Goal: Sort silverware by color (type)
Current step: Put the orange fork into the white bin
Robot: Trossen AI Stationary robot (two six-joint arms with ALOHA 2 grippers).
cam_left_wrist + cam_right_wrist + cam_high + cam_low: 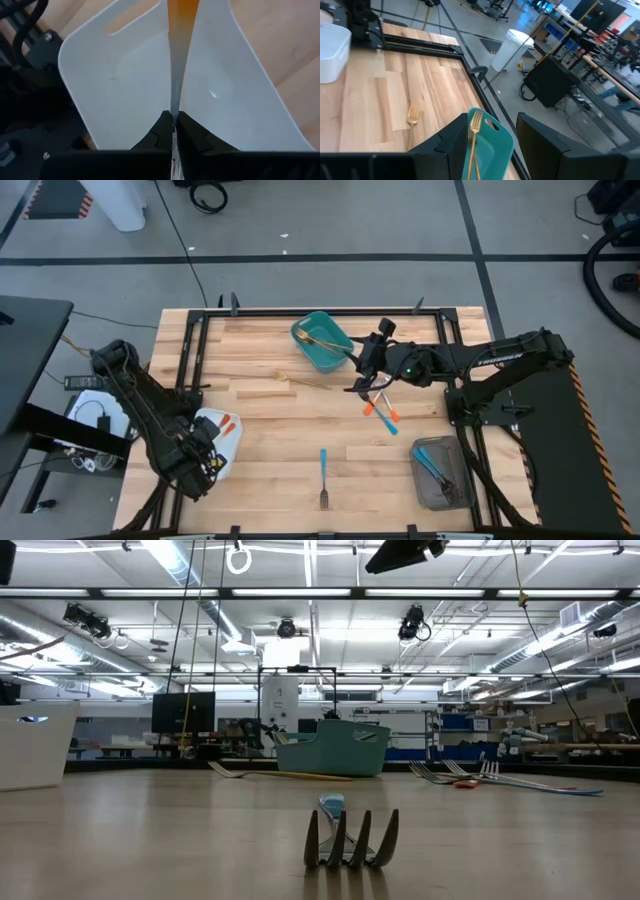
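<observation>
From above, the left gripper [205, 455] sits over the white plastic tray [222, 442] at the near-left of the pale wooden surface [270, 430], where an orange-handled utensil [229, 420] shows at the tray. The right gripper [357, 360] reaches toward the teal plastic bin [321, 342] at the far middle, which holds a slim gold fork [318, 338]. Another gold fork [300, 381] lies on the surface in front of the bin. Two orange-handled utensils [381, 409] and a blue-handled one lie crossed just below the right gripper, a blue-handled fork [324, 476] lies alone near the front edge, and the grey tray [440, 471] at the near-right holds blue-handled pieces.

At table height, the blue-handled fork's tines [351, 836] face the camera, with the teal bin [332, 748] behind.

On the left wrist camera, the left gripper [174, 125] is clamped on the metal stem of the orange-handled utensil [181, 20], which hangs over the white tray [125, 75].

On the right wrist camera, the right gripper [490, 135] has its fingers apart, framing the teal bin [492, 145] and the gold fork [474, 131] in it; the loose gold fork [413, 113] lies farther off.
</observation>
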